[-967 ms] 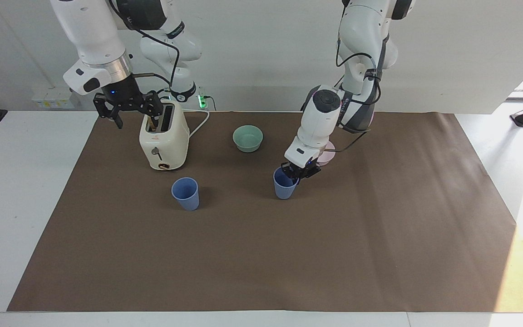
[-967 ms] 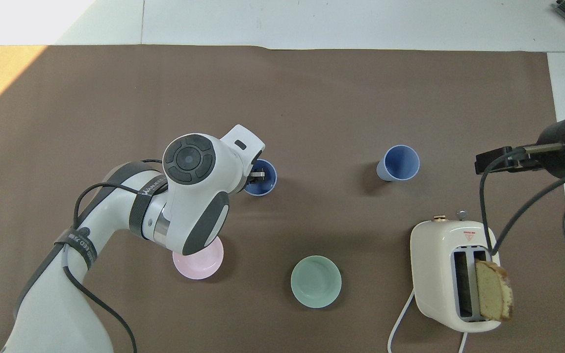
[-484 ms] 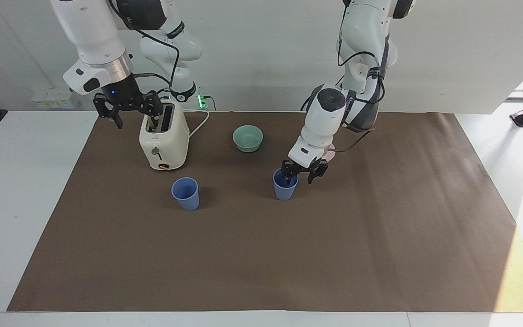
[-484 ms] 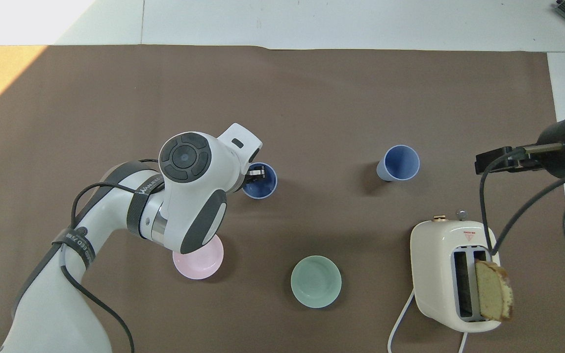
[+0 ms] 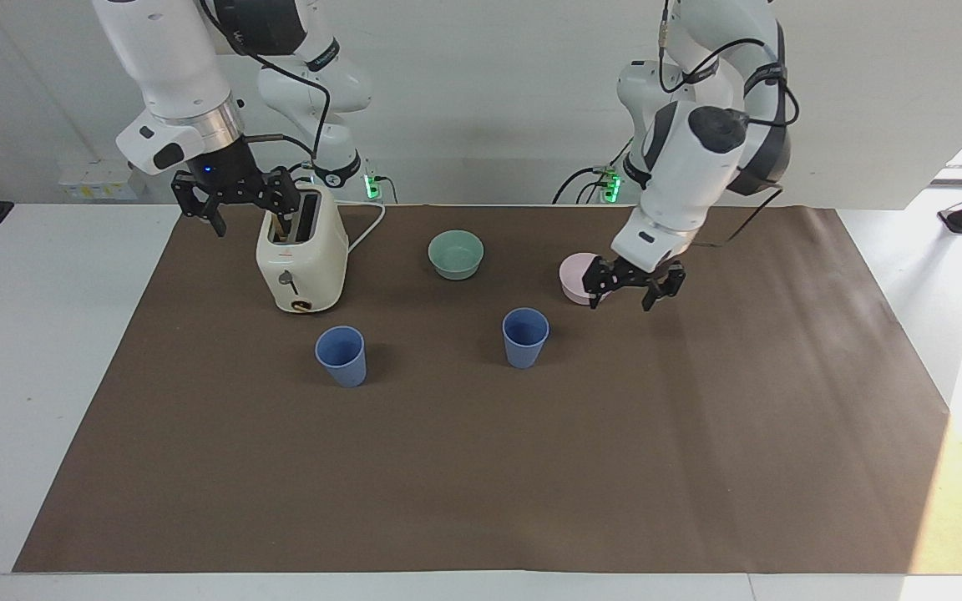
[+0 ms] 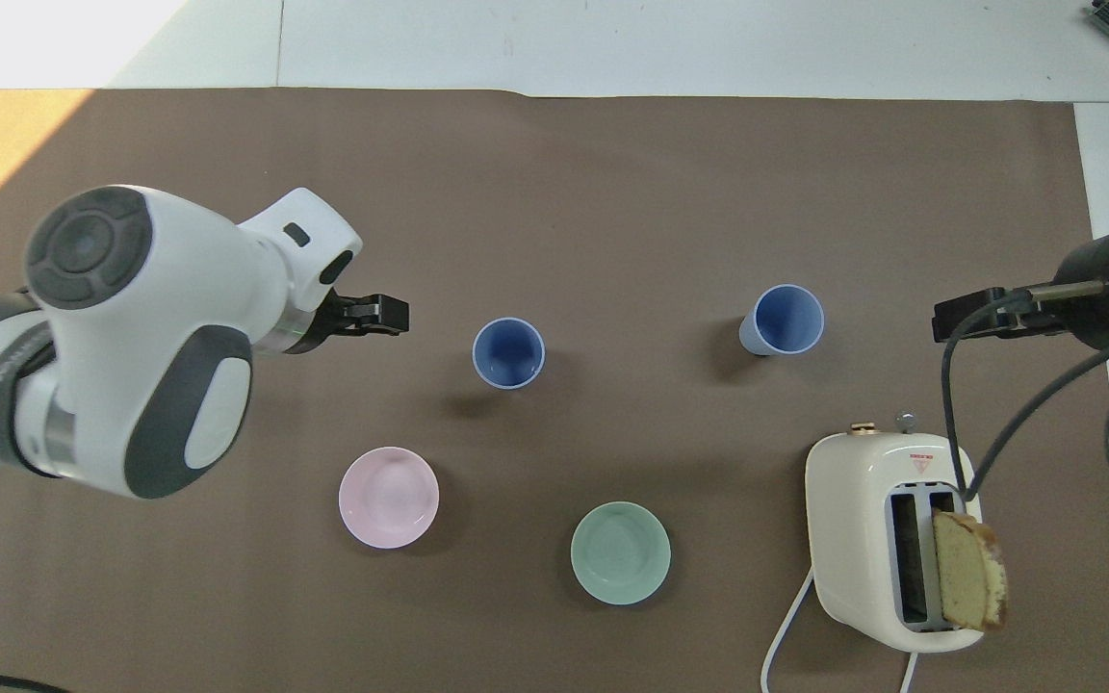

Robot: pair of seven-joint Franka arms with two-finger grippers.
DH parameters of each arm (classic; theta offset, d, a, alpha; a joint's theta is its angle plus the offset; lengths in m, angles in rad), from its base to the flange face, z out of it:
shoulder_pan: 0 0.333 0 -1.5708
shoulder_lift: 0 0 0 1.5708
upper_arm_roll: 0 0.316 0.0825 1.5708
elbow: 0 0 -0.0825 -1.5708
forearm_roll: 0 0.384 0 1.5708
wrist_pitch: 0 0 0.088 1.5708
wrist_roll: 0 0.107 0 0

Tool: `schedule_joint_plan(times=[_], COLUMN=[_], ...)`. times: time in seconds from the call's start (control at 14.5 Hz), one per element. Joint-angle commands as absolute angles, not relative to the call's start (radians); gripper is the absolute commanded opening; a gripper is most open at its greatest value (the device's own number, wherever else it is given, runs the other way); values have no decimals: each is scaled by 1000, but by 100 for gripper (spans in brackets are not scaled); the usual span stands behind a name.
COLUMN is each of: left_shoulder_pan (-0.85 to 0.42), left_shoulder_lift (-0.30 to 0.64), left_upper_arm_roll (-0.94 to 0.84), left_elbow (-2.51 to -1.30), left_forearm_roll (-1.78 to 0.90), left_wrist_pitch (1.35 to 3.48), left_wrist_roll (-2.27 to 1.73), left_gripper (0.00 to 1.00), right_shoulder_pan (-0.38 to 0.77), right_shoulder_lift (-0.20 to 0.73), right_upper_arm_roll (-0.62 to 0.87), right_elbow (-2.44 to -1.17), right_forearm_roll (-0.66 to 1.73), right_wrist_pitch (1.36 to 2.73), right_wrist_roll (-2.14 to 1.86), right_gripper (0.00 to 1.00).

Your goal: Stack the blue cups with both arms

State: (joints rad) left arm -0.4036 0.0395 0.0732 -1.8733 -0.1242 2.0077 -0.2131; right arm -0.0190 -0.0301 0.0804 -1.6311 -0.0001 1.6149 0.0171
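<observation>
Two blue cups stand upright and apart on the brown mat. One cup [image 5: 525, 336] [image 6: 508, 352] is near the middle. The other cup [image 5: 341, 355] [image 6: 786, 320] stands toward the right arm's end, by the toaster. My left gripper [image 5: 621, 297] [image 6: 389, 315] is open and empty. It hangs over the mat beside the middle cup, toward the left arm's end, clear of it. My right gripper [image 5: 239, 209] [image 6: 951, 322] is open and empty. It waits in the air beside the toaster's top.
A cream toaster [image 5: 301, 259] [image 6: 882, 539] with a bread slice [image 6: 968, 582] in one slot stands near the right arm. A mint-green bowl [image 5: 456, 253] [image 6: 620, 552] and a pale pink bowl [image 5: 574, 278] [image 6: 388, 497] sit nearer to the robots than the cups.
My left gripper opened at the middle cup's rim, rose and swung away toward the left arm's end, uncovering the pink bowl. That cup stays upright. The right arm has not moved.
</observation>
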Motion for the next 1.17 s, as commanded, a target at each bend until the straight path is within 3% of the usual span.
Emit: schedule_joint_plan(times=[0.0, 0.41, 1.11], left_shoulder_pan=[-304, -138, -126], left_shoulder_lift=[15, 20, -40], left_upper_arm_roll=[66, 69, 69], left_elbow=[-1836, -1612, -1595], left_forearm_roll=[-124, -72, -37], left_wrist_pitch=[1944, 1675, 1545], left_wrist_roll=[-62, 153, 150], left_gripper=[100, 100, 100], right_shoulder_pan=[-31, -58, -41], right_shoulder_lift=[-51, -55, 3], right_upper_arm_roll=[87, 86, 97], right_elbow=[-1652, -1701, -1804], right_forearm_roll=[25, 11, 15], right_wrist_pitch=[1634, 1676, 1819], right_wrist_roll=[23, 18, 31], right_gripper=[100, 100, 100])
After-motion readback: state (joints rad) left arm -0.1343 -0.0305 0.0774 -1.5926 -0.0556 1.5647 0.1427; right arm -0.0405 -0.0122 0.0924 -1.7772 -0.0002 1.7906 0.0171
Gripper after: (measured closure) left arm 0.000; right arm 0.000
